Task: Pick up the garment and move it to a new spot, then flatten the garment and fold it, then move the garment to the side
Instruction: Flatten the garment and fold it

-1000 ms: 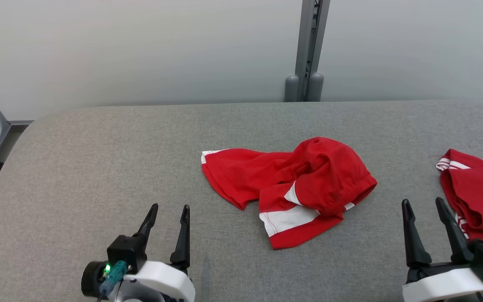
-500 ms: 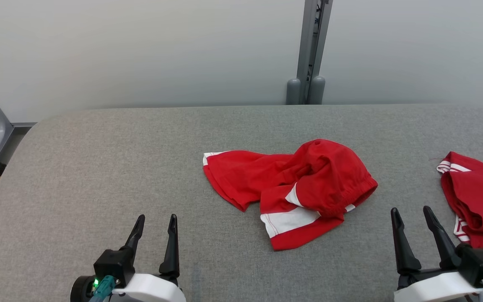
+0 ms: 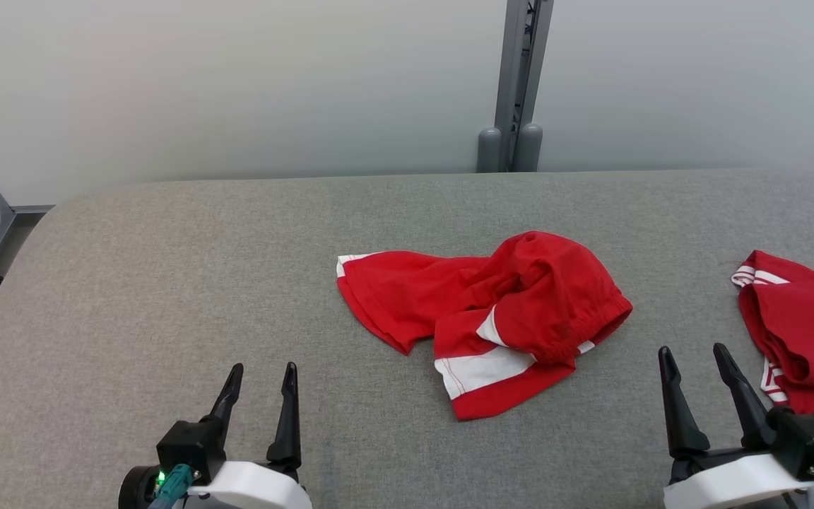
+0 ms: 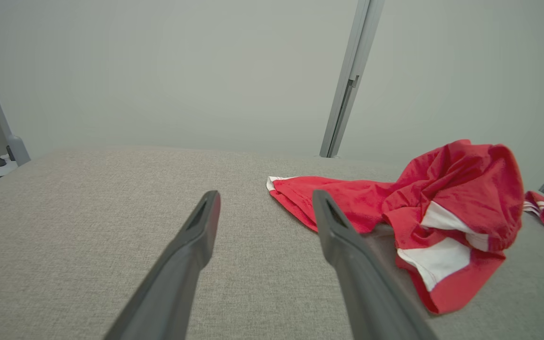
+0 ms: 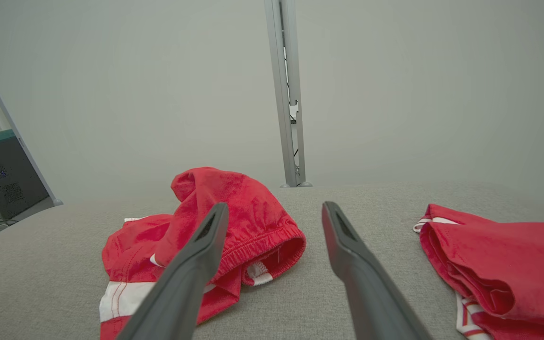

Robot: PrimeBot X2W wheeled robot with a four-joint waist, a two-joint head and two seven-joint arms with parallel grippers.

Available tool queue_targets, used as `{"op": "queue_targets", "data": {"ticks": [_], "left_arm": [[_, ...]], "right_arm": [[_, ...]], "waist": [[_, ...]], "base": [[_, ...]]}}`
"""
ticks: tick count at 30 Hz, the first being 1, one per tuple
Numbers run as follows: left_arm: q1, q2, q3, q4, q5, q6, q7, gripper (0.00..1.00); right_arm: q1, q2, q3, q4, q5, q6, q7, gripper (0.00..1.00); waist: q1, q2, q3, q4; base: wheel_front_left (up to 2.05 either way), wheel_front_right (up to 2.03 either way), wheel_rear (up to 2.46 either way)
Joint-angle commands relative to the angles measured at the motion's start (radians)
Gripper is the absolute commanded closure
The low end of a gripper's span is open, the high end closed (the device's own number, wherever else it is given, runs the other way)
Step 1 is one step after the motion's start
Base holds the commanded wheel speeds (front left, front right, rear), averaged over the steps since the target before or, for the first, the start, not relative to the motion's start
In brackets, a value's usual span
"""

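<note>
The grey fabric-covered counter (image 3: 167, 283) carries the crumpled red-and-white garment (image 3: 520, 304) at its middle, slightly toward the right edge, and a second red garment (image 3: 803, 318) at the right edge. The left gripper (image 3: 263, 367) and right gripper (image 3: 691, 350) hover at the near edge, jaws spread and empty, both clear of the cloth.

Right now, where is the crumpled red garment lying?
In the head view, the crumpled red garment lies mid-table on the grey surface, left of a second red garment.
</note>
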State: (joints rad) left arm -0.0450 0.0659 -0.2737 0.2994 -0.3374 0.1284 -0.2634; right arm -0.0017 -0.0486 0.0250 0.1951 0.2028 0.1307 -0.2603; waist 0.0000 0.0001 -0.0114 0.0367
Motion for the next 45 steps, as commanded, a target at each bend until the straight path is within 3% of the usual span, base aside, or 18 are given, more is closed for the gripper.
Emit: {"op": "queue_targets", "data": {"ticks": [1, 8, 13, 19, 26, 30, 35, 36, 37, 38, 39, 40, 45], "left_arm": [[-0.001, 0.002, 0.008, 0.001, 0.007, -0.003, -0.001, 0.00], [-0.022, -0.005, -0.008, 0.014, 0.024, -0.017, -0.001, 0.00], [-0.076, -0.009, -0.087, 0.091, 0.037, -0.063, 0.010, 0.00], [-0.169, -0.013, -0.219, 0.197, -0.079, -0.126, 0.086, 0.00], [-0.285, -0.012, -0.367, 0.282, -0.236, -0.089, 0.124, 0.00], [-0.328, -0.012, -0.405, 0.340, -0.312, -0.048, 0.124, 0.00], [-0.363, -0.012, -0.446, 0.402, -0.386, -0.038, 0.107, 0.00], [-0.369, -0.012, -0.455, 0.411, -0.398, -0.035, 0.102, 0.21], [-0.376, -0.012, -0.464, 0.420, -0.409, -0.033, 0.096, 0.50], [-0.382, -0.012, -0.472, 0.429, -0.421, -0.031, 0.090, 0.65], [-0.387, -0.012, -0.480, 0.437, -0.434, -0.031, 0.082, 0.94], [-0.390, -0.012, -0.485, 0.443, -0.446, -0.031, 0.072, 1.00], [-0.408, -0.012, -0.509, 0.462, -0.478, -0.032, 0.034, 1.00]], "right_arm": [[-0.010, -0.005, -0.003, -0.004, -0.003, 0.000, -0.007, 0.00], [-0.014, -0.004, -0.004, -0.009, -0.007, 0.000, -0.007, 0.00], [-0.029, -0.005, 0.000, -0.012, -0.009, 0.000, -0.007, 0.00], [-0.053, -0.005, 0.010, -0.008, -0.004, 0.000, -0.006, 0.00], [-0.078, -0.005, 0.014, -0.003, -0.001, 0.000, -0.006, 0.00], [-0.087, -0.004, 0.015, -0.002, -0.001, 0.000, -0.006, 0.00], [-0.093, -0.004, 0.012, -0.004, 0.003, 0.000, -0.006, 0.00], [-0.092, -0.004, 0.009, -0.003, 0.002, 0.000, -0.006, 0.00], [-0.092, -0.004, 0.008, -0.002, 0.000, 0.000, -0.006, 0.00], [-0.091, -0.004, 0.007, -0.002, -0.002, 0.000, -0.006, 0.00], [-0.091, -0.004, 0.005, -0.001, -0.004, 0.000, -0.006, 0.00], [-0.090, -0.004, 0.003, -0.001, -0.005, 0.000, -0.006, 0.00], [-0.091, -0.004, -0.001, -0.001, -0.009, 0.000, -0.006, 0.00]], "waist": [[0.0000, -0.0001, 0.002, -0.002], [0.0000, -0.0001, 0.012, -0.015], [0.0000, -0.0001, 0.034, -0.031], [0.0000, -0.0001, 0.068, -0.070], [0.0000, -0.0001, 0.109, -0.139], [0.0000, -0.0001, 0.128, -0.177], [0.0000, -0.0001, 0.143, -0.211], [0.0000, -0.0001, 0.145, -0.214], [0.0000, -0.0001, 0.146, -0.216], [0.0000, -0.0001, 0.146, -0.217], [0.0000, -0.0001, 0.146, -0.217], [0.0000, -0.0001, 0.146, -0.216], [0.0000, -0.0001, 0.140, -0.195]], "base": [[0.00, 0.00, 0.00], [0.00, 0.00, 0.00], [0.00, 0.00, 0.00], [0.00, 0.00, 0.00], [0.00, 0.00, 0.00], [0.00, 0.00, 0.00], [0.00, 0.00, 0.00], [0.00, 0.00, 0.00], [0.00, 0.00, 0.00], [0.00, 0.00, 0.00], [0.00, 0.00, 0.00], [0.00, 0.00, 0.00], [0.00, 0.00, 0.00]]}}
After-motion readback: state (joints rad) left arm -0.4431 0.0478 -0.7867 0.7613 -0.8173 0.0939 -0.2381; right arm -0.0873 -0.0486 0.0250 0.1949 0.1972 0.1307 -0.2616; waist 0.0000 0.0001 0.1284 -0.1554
